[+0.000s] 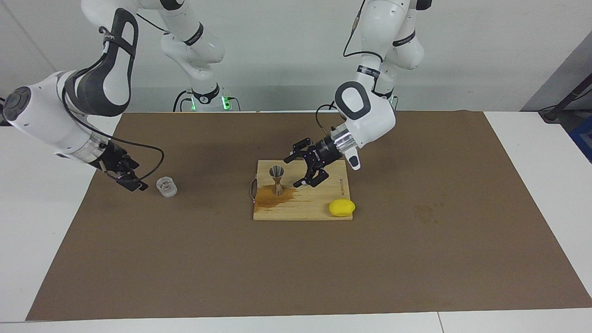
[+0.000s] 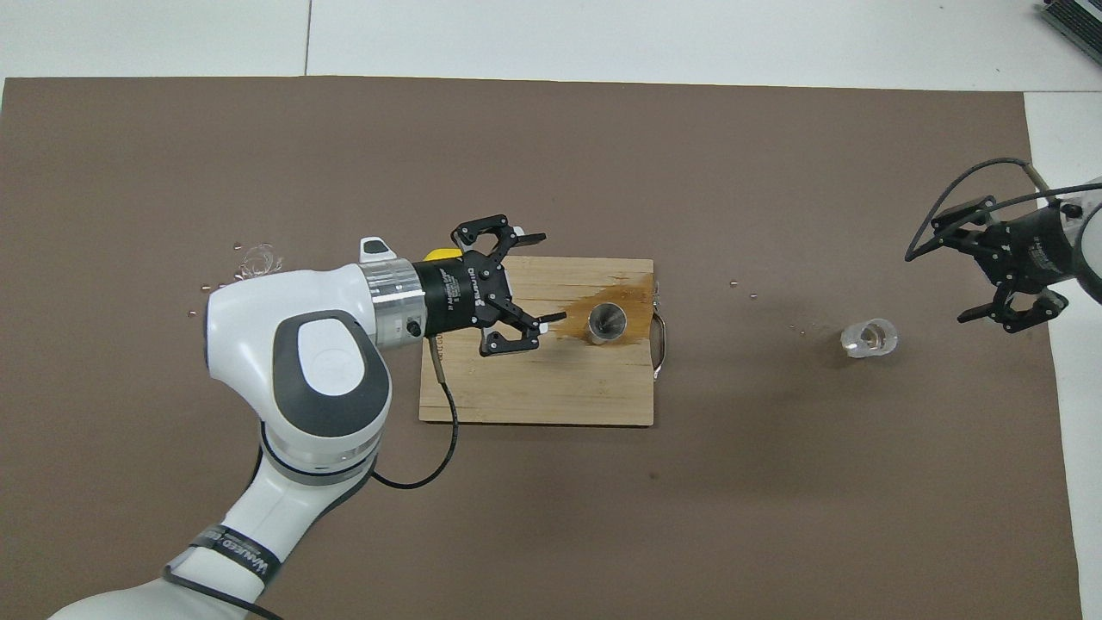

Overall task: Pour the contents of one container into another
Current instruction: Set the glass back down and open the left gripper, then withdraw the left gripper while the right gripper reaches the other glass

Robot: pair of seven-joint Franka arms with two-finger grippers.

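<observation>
Reading the clock as in the overhead view, with 12 o'clock pointing away from the robots.

Holding the left hand (image 2: 551, 275) well above the pale square wooden cutting board (image 2: 534, 387), fingers spread wide, gripping nothing. Pointing toward 3 o'clock, at the small silver hourglass-shaped metal jigger (image 2: 608, 320); coming near it, but not touching.

Seeing the jigger standing upright on the board, near the 3 o'clock edge, mouth up. Seeing also an amber-brown wet stain (image 2: 620, 297) on the wood around its foot, spreading toward 1 o'clock. Noting a yellow oval lemon (image 1: 342, 207) at the 11 o'clock corner of the board, mostly hidden under the left arm from above.

Finding the small clear short glass cup (image 2: 869, 337) upright on the brown paper mat (image 1: 416, 254) covering the surface, at 3 o'clock from the board and well apart from it, toward the right arm's end. Holding the right hand (image 2: 938, 284) near the cup, at about 2 o'clock from it, fingers also wide apart, carrying nothing and not touching the glass.

Noticing some small drops on the mat between board and cup.
</observation>
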